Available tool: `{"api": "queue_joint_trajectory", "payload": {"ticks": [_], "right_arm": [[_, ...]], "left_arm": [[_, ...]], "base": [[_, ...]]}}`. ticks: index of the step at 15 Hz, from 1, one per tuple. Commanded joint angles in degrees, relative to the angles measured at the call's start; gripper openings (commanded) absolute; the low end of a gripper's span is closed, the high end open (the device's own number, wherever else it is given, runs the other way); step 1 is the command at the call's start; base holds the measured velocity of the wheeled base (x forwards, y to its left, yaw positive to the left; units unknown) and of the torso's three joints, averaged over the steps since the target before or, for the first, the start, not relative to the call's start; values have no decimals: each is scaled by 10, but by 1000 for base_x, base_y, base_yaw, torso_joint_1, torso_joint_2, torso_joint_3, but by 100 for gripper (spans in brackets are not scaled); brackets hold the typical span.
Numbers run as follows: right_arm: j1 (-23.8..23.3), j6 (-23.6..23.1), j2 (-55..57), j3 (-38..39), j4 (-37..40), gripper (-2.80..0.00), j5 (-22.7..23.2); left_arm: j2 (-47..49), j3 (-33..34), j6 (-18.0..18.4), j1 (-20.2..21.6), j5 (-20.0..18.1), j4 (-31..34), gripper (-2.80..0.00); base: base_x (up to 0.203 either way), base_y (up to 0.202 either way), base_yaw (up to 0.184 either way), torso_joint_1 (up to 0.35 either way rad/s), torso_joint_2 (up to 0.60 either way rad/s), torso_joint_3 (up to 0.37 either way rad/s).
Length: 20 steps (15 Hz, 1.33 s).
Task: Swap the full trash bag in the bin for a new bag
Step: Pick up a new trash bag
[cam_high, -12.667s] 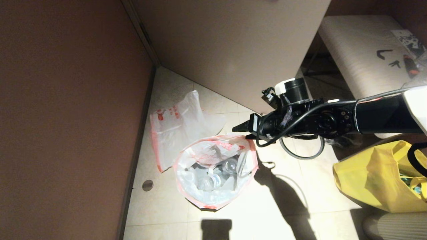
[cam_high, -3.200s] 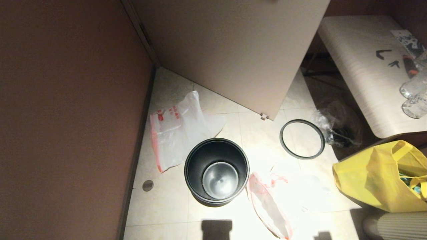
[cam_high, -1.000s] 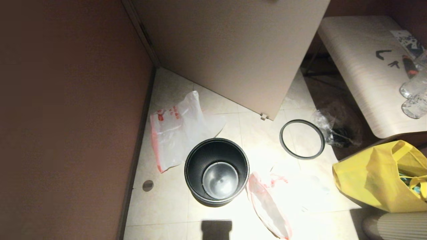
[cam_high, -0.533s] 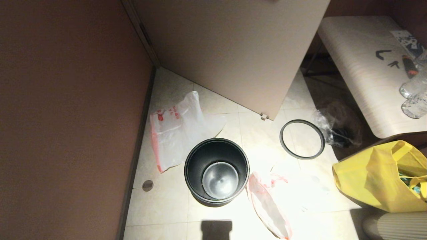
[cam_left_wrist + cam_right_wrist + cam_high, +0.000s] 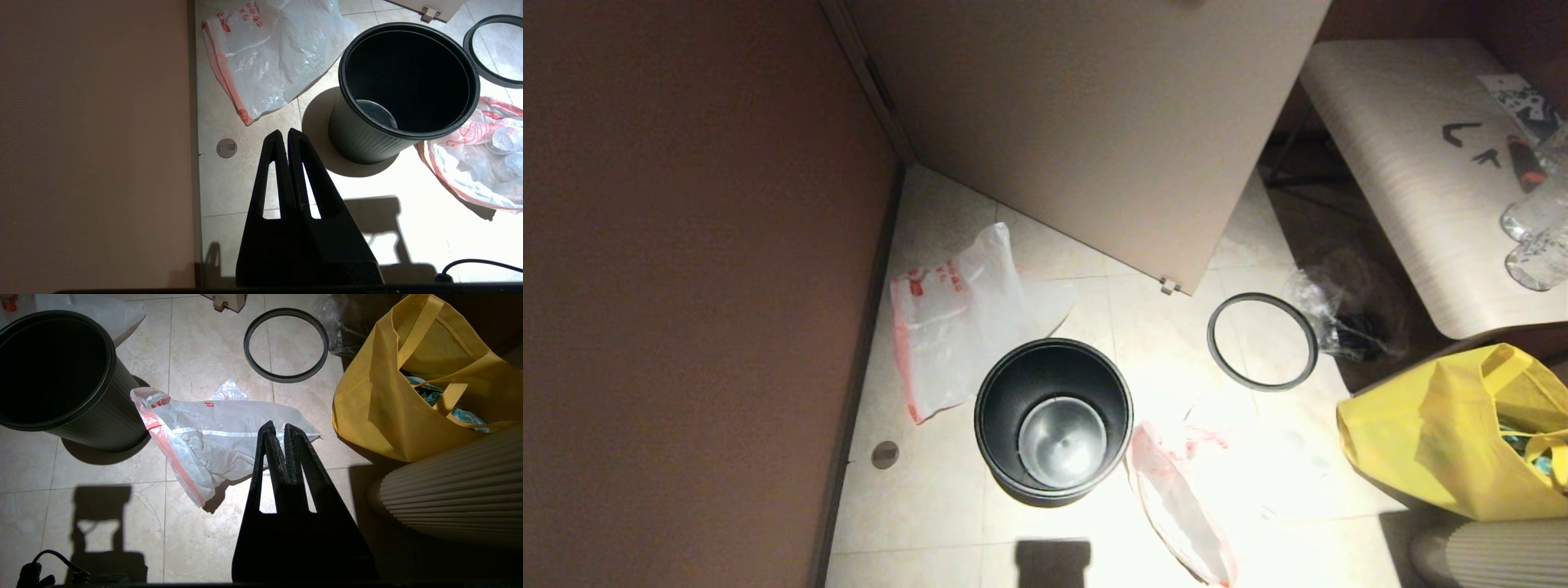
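Note:
The black round bin [image 5: 1054, 420] stands unlined on the tiled floor, its steel bottom showing; it also appears as bin [image 5: 404, 85] and bin [image 5: 61, 375]. The full trash bag [image 5: 1184, 498] lies on its side right of the bin, bottles visible through the full trash bag [image 5: 478, 163] film; full trash bag [image 5: 212, 437] too. The flat new bag [image 5: 956, 318] with red print lies by the wall, left of and behind the bin, new bag [image 5: 269, 53]. My left gripper [image 5: 284, 132] and right gripper [image 5: 276, 426] hang shut and empty above the floor, outside the head view.
The grey rim ring [image 5: 1263, 341] lies flat on the floor to the right, ring [image 5: 286, 345]. A yellow tote [image 5: 1454, 433] and a ribbed pale object [image 5: 453, 494] crowd the right side. A brown wall [image 5: 686, 286], a door panel [image 5: 1086, 122] and a bench [image 5: 1413, 171] bound the space.
Over the last second nothing has moved. Earlier, the right arm reached over the lined bin; since then the full bag came out onto the floor and the arm withdrew.

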Motion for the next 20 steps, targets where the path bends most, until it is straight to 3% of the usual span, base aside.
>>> {"api": "queue_joint_trajectory", "payload": {"ticks": [1,4,6,8,11,13,16,20], "right_arm": [[0,0,1,0,0,-280,0],[0,0,1,0,0,-280,0],[0,1,1,0,0,-280,0],[0,0,1,0,0,-280,0],[0,0,1,0,0,-280,0],[0,1,1,0,0,-280,0],[0,0,1,0,0,-280,0],[0,0,1,0,0,-280,0]], "left_arm": [[0,3,-2,0,0,0,-280],[1,-10,4,1,1,2,-280],[50,-77,5,0,-6,3,-280],[164,-175,8,1,-32,4,-280],[368,-323,88,-1,-87,8,-280],[505,-416,134,-32,-88,19,-280],[706,-568,130,-115,13,48,-280],[956,-778,55,-180,178,67,-280]], "base": [[0,0,0,0,0,0],[0,0,0,0,0,0],[0,0,0,0,0,0],[0,0,0,0,0,0],[0,0,0,0,0,0],[0,0,0,0,0,0],[0,0,0,0,0,0],[0,0,0,0,0,0]]}}
